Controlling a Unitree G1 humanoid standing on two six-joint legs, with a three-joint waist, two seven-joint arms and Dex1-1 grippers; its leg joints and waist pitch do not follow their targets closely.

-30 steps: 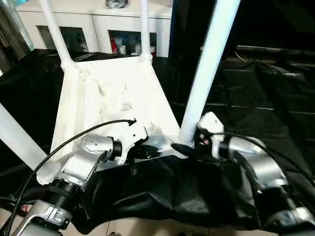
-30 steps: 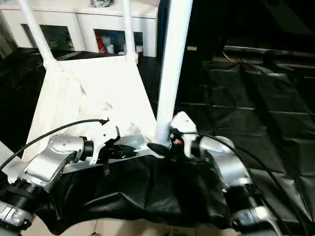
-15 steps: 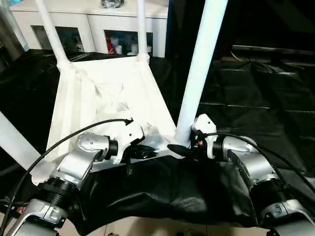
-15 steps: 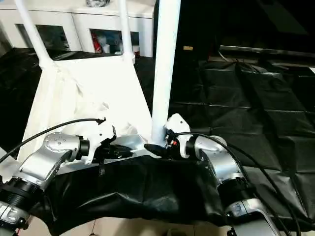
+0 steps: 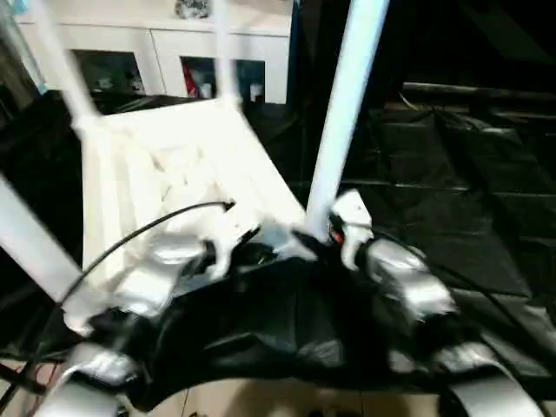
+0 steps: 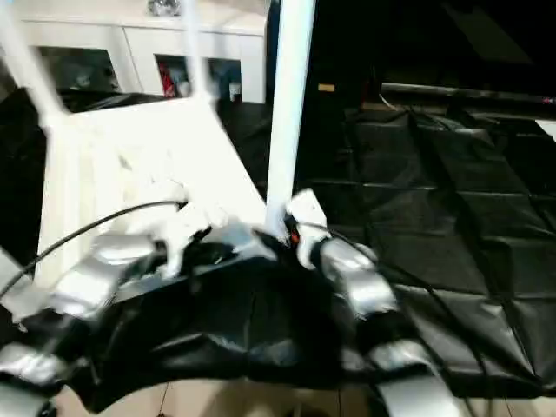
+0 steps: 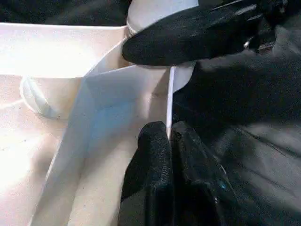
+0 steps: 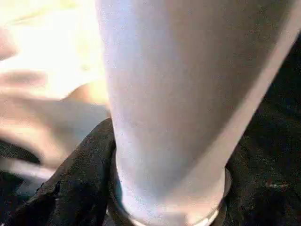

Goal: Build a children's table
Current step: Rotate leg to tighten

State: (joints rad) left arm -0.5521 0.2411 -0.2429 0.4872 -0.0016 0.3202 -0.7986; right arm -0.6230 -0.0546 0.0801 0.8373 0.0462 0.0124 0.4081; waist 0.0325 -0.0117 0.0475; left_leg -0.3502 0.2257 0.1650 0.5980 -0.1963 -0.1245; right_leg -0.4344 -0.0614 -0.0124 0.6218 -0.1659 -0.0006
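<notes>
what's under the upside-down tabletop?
Black sheeting spreads beneath the tabletop and bunches at its near edge, where the left pincer pinches the rim. Whatever lies directly below the tabletop is covered.

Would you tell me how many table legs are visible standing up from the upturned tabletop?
4. Near right leg, beside the right gripper; near left leg at the picture's left edge; two far legs, left and right, toward the cabinet. All blurred.

The tabletop [image 5: 165, 165] now lies more to the left and a bit turned. The near right leg [image 5: 343, 109] stands closer to the middle. Both arms are further forward, and the right gripper [image 5: 306, 241] sits tighter at that leg's foot.
</notes>
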